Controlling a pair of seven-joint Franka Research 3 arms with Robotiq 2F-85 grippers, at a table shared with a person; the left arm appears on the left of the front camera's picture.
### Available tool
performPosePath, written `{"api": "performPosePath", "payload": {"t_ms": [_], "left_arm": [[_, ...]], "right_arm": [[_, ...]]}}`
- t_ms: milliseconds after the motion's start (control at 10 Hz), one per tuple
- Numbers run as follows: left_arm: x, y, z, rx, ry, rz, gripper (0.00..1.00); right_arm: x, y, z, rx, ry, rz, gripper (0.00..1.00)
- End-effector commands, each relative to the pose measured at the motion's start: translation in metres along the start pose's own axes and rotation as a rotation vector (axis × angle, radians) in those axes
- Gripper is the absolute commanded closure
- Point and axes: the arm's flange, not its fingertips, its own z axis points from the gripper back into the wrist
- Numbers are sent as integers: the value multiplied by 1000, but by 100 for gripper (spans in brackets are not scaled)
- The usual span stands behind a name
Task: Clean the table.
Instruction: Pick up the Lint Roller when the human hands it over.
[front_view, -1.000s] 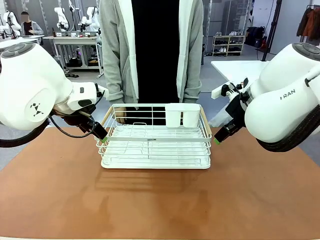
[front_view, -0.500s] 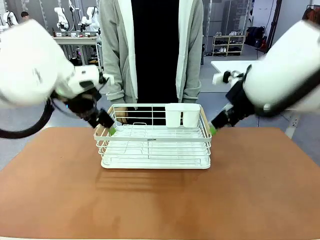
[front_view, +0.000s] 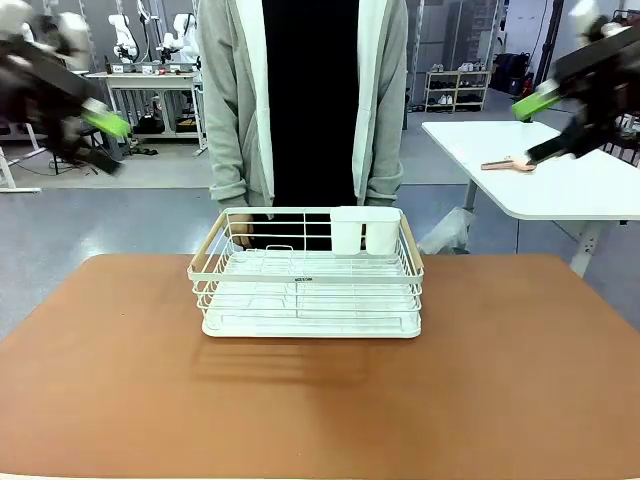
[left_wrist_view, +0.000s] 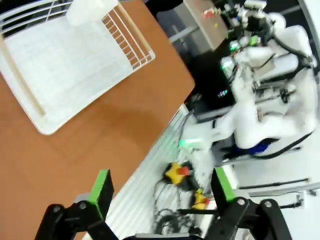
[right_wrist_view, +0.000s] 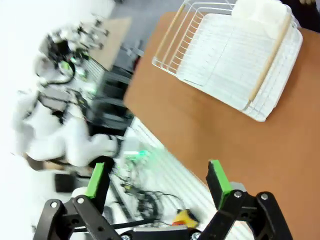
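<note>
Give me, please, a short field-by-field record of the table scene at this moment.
table: reddish-brown top, dish rack on it
dish rack: white wire, centred near far edge
utensil cup: white, in rack's far right corner
left gripper: open, empty, high up at left
right gripper: open, empty, high up at right
person: standing behind rack at far side

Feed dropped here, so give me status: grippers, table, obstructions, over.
Left gripper open, empty; right gripper open, empty. Matte reddish-brown table holds white wire dish rack. Person in grey jacket behind it.
</note>
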Motion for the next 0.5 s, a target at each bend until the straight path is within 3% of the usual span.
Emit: {"api": "performPosePath", "payload": {"t_ms": [0, 200, 400], "left_arm": [[-51, 34, 45, 43, -136, 160, 0], [-119, 62, 93, 81, -274, 292, 0], [-165, 90, 111, 105, -302, 434, 0]], "right_arm": [[-18, -52, 33, 62, -117, -157, 0], [-61, -103, 70, 127, -239, -261, 0], [-93, -144, 79, 153, -274, -351, 0]]}}
